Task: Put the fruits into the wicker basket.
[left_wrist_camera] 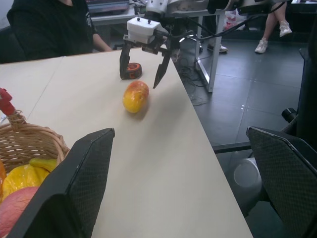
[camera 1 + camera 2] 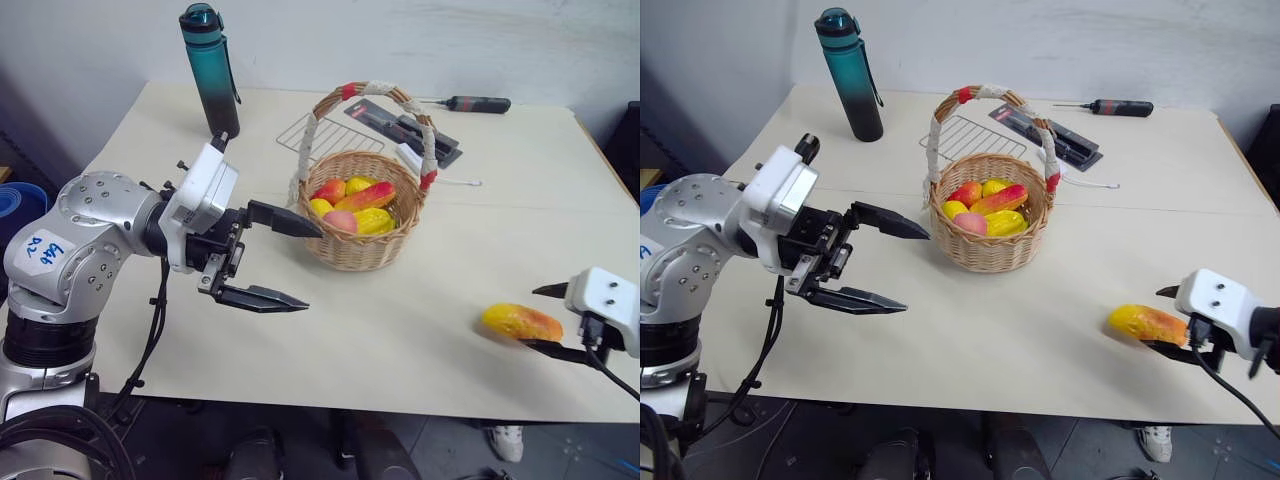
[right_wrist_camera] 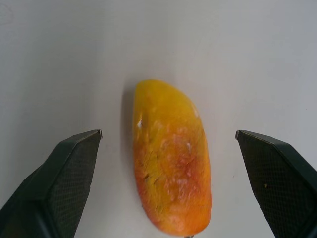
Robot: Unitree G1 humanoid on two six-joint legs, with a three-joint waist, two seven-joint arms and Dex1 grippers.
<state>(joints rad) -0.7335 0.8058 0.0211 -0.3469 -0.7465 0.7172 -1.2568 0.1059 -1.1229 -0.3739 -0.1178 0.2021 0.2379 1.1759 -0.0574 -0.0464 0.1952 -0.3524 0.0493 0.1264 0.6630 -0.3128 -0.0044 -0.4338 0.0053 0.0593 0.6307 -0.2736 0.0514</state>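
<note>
While the mango (image 3: pixel 171 158) lies below and ahead of its fingers, the right gripper (image 2: pixel 549 319) gapes wide (untouching).

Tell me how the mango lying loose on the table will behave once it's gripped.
The mango looks glossy and plastic-like, so it is probably stiff, light, and somewhat slippery. Its rounded, elongated body could roll or pivot on the table if nudged off-centre. The open right tool is lined up to straddle its narrow width, which should help.

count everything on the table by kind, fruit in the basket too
fruits in the basket: about 5
mango loose on the table: 1
basket: 1
bottle: 1
wire rack: 1
screwdriver: 1
tool pack: 1
tape measure: 1
total: about 12
</note>
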